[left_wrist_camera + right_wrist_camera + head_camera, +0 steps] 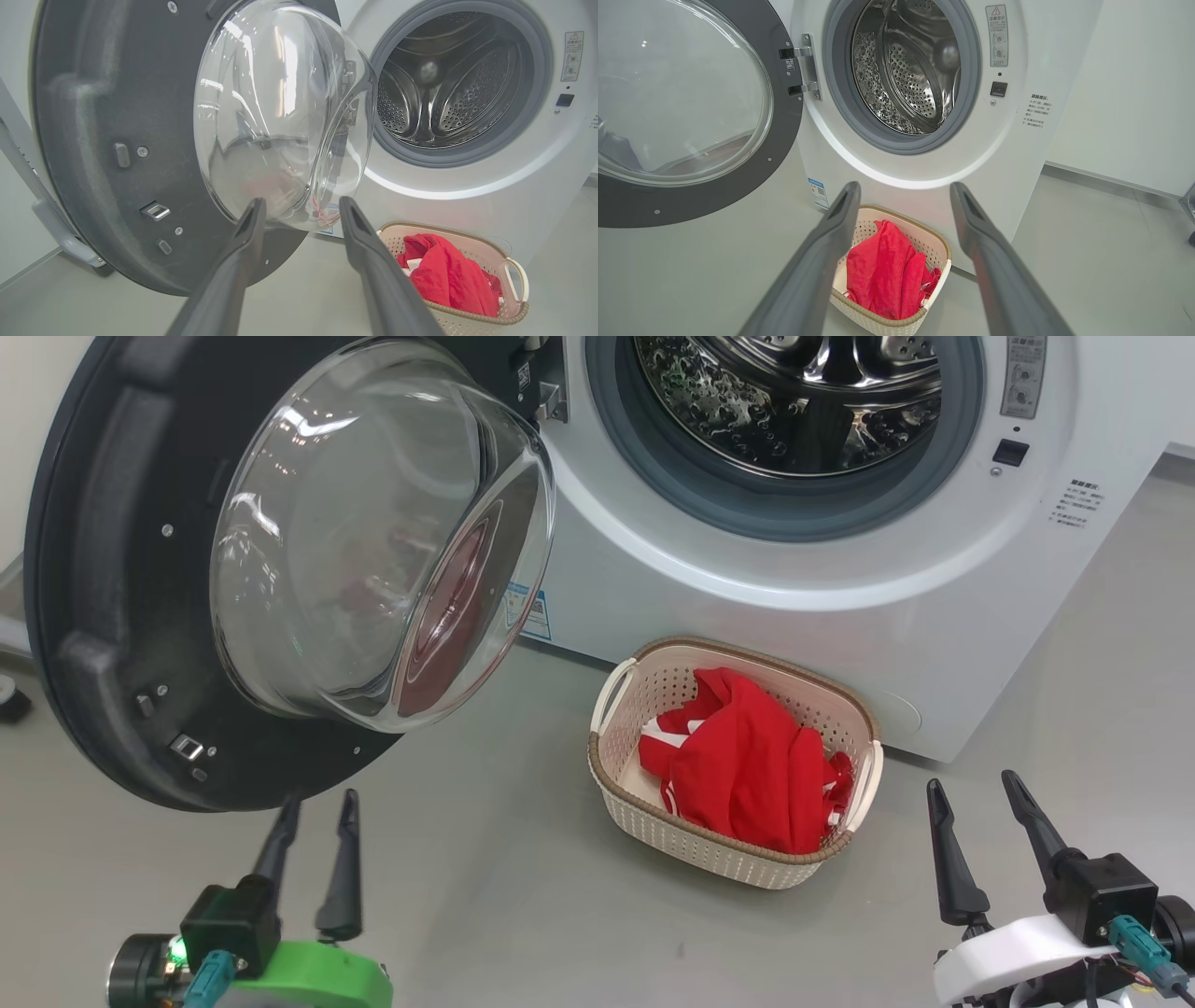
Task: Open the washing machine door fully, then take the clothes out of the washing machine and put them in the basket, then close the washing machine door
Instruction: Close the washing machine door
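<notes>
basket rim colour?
Brown, woven-look; the basket itself is cream. Clearest in head view.

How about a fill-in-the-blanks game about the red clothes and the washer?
1. The clothes lie in the ____.
2. The door stands ____.
3. The drum looks ____ inside.
Missing words: basket, open, empty.
</notes>
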